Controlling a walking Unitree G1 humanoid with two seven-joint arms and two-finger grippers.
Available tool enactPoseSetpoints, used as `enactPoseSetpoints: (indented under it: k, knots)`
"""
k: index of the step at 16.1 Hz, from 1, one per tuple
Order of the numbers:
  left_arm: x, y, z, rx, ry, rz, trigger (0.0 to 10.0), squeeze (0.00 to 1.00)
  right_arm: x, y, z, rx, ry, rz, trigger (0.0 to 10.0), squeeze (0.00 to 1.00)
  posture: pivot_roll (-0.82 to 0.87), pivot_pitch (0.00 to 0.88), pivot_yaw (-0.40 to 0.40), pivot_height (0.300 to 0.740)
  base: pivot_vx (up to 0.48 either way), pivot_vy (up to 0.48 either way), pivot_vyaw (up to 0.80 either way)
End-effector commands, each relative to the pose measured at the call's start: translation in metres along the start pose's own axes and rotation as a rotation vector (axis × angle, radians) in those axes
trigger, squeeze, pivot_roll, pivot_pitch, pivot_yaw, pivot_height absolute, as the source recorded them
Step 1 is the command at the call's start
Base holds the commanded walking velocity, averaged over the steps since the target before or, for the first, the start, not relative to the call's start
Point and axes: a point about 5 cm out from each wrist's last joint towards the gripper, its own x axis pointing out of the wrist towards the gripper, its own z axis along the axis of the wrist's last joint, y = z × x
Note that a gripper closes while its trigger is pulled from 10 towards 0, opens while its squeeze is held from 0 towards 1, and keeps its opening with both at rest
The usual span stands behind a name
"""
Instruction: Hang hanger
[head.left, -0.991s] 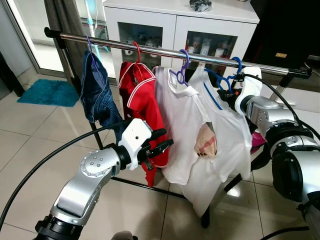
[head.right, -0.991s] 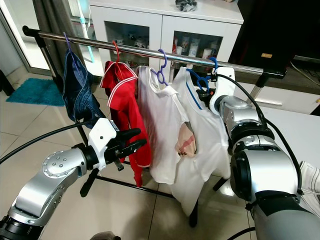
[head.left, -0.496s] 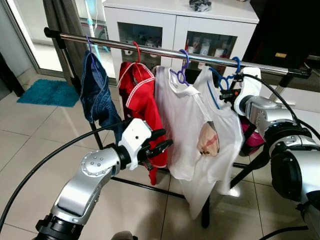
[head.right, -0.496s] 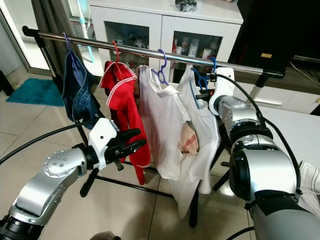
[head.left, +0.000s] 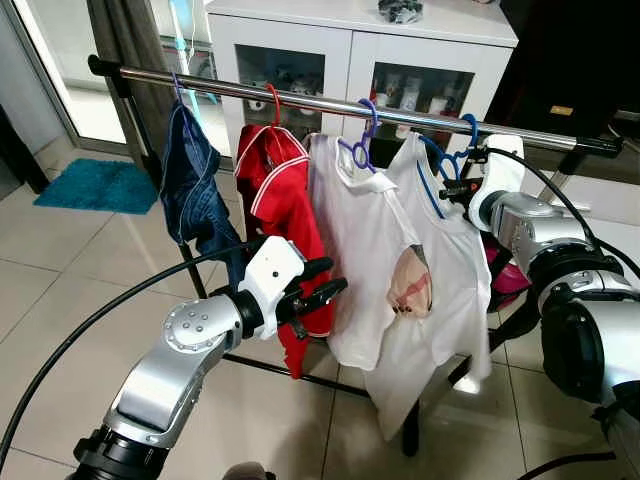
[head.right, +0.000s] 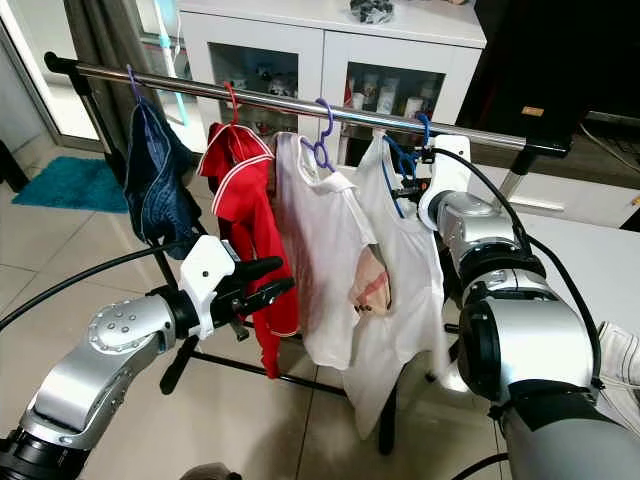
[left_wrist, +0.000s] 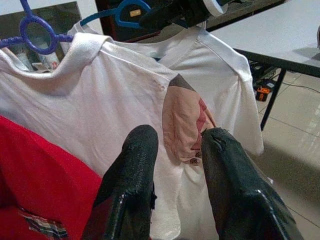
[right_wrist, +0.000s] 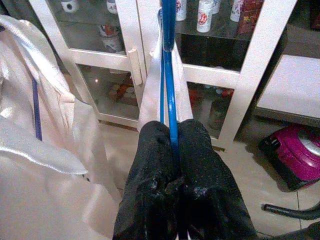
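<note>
a chrome clothes rail ran across the scene from far left to right, in front of a white cabinet with glass doors. four garments hung on it: a denim piece at the left on a purple hook, a red shirt on a red hanger, a white shirt with a pinkish print on a purple hanger, and at the right a second white shirt, carried by the blue hanger.

the right gripper was raised to the right end of the rail, just under the bar, its two black fingers clenched on the blue hanger. in the right wrist view the thin blue plastic stood upright between the pressed fingertips, with the shirt's white cloth draped on either side. the blue hanger's hook sat at the rail, though i could not tell whether it rested on the bar.

the left gripper was held low and nearer, in front of the red shirt's hem, its fingers parted with nothing between them. in the left wrist view they pointed at the printed white shirt without touching it.

a teal mat lay on the tiled floor at the far left, and a magenta appliance sat on the floor at the right beyond the rail.
</note>
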Motion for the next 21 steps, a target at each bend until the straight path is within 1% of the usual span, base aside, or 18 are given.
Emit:
enactPoseSetpoints:
  k: [1,2,3,4,5,6,8,11,12,14,15,16,19,21]
  knots:
    - [0.003,0.001,0.001,0.012,0.006,-0.004,10.0,0.0,0.001,0.002,0.005,0.013,-0.002,0.0,0.0,0.0,0.12,0.0,-0.044,0.74,0.0,0.0,0.0]
    - [0.003,0.006,-0.002,0.0,0.019,0.061,10.0,0.0,-0.001,-0.004,0.009,0.033,-0.036,-0.016,0.0,0.0,0.12,0.0,-0.048,0.74,0.0,0.0,0.0]
    - [0.003,0.008,-0.003,-0.007,0.025,0.09,10.0,0.0,-0.002,-0.006,0.01,0.039,-0.05,-0.021,0.0,0.0,0.12,0.0,-0.048,0.74,0.0,0.0,0.0]
    - [0.002,0.012,-0.006,-0.021,0.029,0.155,10.0,0.0,-0.004,-0.011,0.015,0.034,-0.084,-0.02,0.0,0.0,0.11,0.0,-0.039,0.74,0.0,0.0,0.0]
    - [0.002,0.013,-0.006,-0.022,0.029,0.17,10.0,0.0,-0.005,-0.012,0.016,0.035,-0.093,-0.018,0.0,0.0,0.11,0.0,-0.038,0.74,0.0,0.0,0.0]
    - [0.001,0.014,-0.008,-0.042,0.011,0.214,10.0,0.0,-0.008,-0.015,0.018,0.059,-0.128,0.006,0.0,0.0,0.09,0.0,-0.035,0.74,0.0,0.0,0.0]
    - [0.002,0.013,-0.011,-0.056,0.004,0.242,10.0,0.0,-0.012,-0.02,0.016,0.085,-0.163,0.023,0.0,0.0,0.09,0.0,-0.034,0.74,0.0,0.0,0.0]
    - [0.004,0.011,-0.011,-0.061,-0.006,0.255,10.0,0.0,-0.015,-0.021,0.013,0.081,-0.175,0.031,0.0,0.0,0.08,0.0,-0.03,0.74,0.0,0.0,0.0]
    - [0.005,0.009,-0.011,-0.066,-0.016,0.265,10.0,0.0,-0.02,-0.02,0.006,0.044,-0.206,0.029,0.0,0.0,0.07,0.0,-0.036,0.74,0.0,0.0,0.0]
    - [0.005,0.007,-0.014,-0.06,-0.01,0.273,10.0,0.0,-0.033,-0.014,-0.007,0.029,-0.273,0.042,0.0,0.0,0.07,0.0,-0.04,0.74,0.0,0.0,0.0]
    - [0.004,0.006,-0.016,-0.047,-0.005,0.283,10.0,0.0,-0.042,-0.009,-0.019,0.017,-0.31,0.047,0.0,0.0,0.06,0.0,-0.037,0.74,0.0,0.0,0.0]
    - [0.004,0.005,-0.016,-0.045,-0.024,0.292,10.0,0.0,-0.054,-0.002,-0.036,-0.013,-0.332,0.046,0.0,0.0,0.06,0.0,-0.035,0.74,0.0,0.0,0.0]
    - [0.002,0.002,-0.019,-0.066,-0.032,0.306,10.0,0.0,-0.071,0.01,-0.061,0.035,-0.318,0.022,0.0,0.0,0.06,0.0,-0.049,0.74,0.0,0.0,0.0]
    - [0.0,0.004,-0.021,-0.096,-0.041,0.347,10.0,0.0,-0.085,0.02,-0.081,0.056,-0.252,-0.017,0.0,0.0,0.06,0.0,-0.06,0.74,0.0,0.0,0.0]
